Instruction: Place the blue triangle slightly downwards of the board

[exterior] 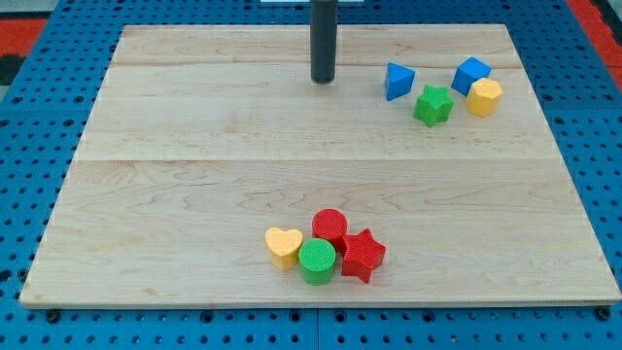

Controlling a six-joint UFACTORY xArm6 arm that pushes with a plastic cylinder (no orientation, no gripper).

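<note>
While the blue triangle (397, 81) sits near the view's top right of the pale wooden desk (194, 175), just left of the green star (433, 105), the push downward looks not yet begun. My tip (323, 80) stands apart to its left. No pincer exists, only a smooth dark rod. Blocks look smooth plastic.

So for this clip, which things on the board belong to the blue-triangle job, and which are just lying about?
In the job:
- blue triangle
- my tip, apart from it on the view's left
- board

Lying about:
- blue cube
- green star
- yellow hexagon
- yellow heart
- red cylinder
- green cylinder
- red star
</note>
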